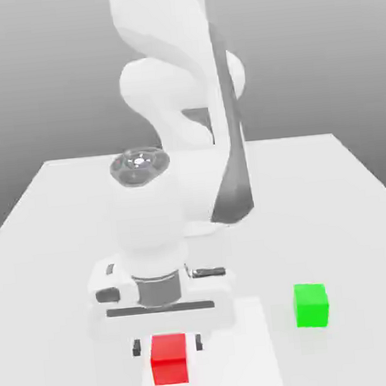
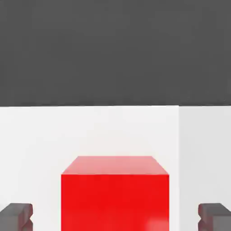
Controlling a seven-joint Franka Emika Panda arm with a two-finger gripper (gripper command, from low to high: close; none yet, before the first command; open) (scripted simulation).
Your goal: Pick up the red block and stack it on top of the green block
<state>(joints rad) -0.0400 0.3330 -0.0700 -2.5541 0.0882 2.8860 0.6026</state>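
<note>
Red block (image 1: 169, 358) sits between spread tool (image 1: 168, 345) fingers, seemingly untouched.

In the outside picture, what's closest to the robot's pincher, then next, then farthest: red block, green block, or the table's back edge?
From the gripper:
1. Red block, between its fingers.
2. Green block, toward the exterior view's right.
3. Table's back edge, behind the arm.

White table (image 1: 328, 183), plain grey backdrop, seemingly even light
</note>
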